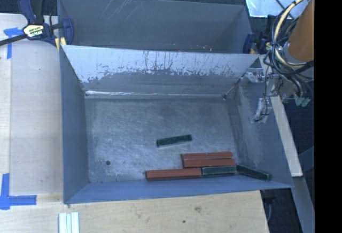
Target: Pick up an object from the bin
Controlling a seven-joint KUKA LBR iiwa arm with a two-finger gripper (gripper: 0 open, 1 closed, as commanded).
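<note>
gripper (261, 111): above right wall of bin (160, 69)
open/closed: cannot tell
brown bars (207, 160): near-right floor, dark green ones alongside
lone green bar (174, 141): mid-floor

the bin (75, 119) holds six small bars: three reddish-brown bars (207, 158), two side by side at the near right and one along the near wall, and three dark green bars (173, 141), one mid-floor, two near right.

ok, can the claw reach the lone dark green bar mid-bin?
Probably yes: the dark green bar lies flat by itself on the bin floor, nothing on it; the claw hangs at the right wall, bare floor between.
</note>
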